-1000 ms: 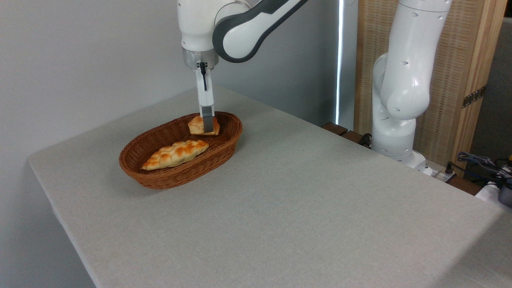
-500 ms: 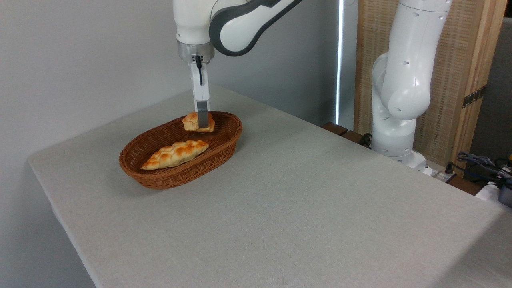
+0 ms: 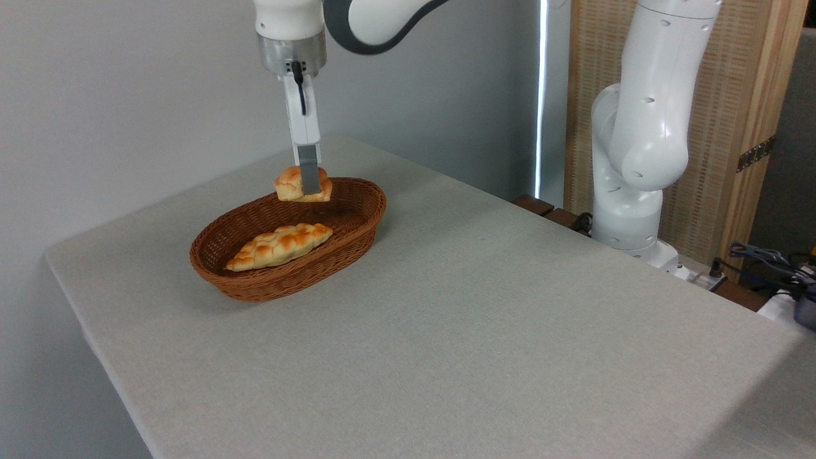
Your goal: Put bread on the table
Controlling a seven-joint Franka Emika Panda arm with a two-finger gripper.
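The bread (image 3: 291, 184), a small round golden bun, hangs in the air just above the far rim of the wicker basket (image 3: 274, 284). My gripper (image 3: 308, 183) points straight down and is shut on the bun; one grey finger crosses its front and the other is hidden behind it. The table (image 3: 484, 319), covered in light grey cloth, spreads wide to the right of and in front of the basket.
A long braided loaf (image 3: 279, 245) lies inside the basket. My arm's white base (image 3: 631, 210) stands off the table's far right edge, with cables (image 3: 774, 264) beyond it. A grey wall runs behind the table.
The gripper has risen and shifted left with the bun, lifting it from inside the basket to above the far rim.
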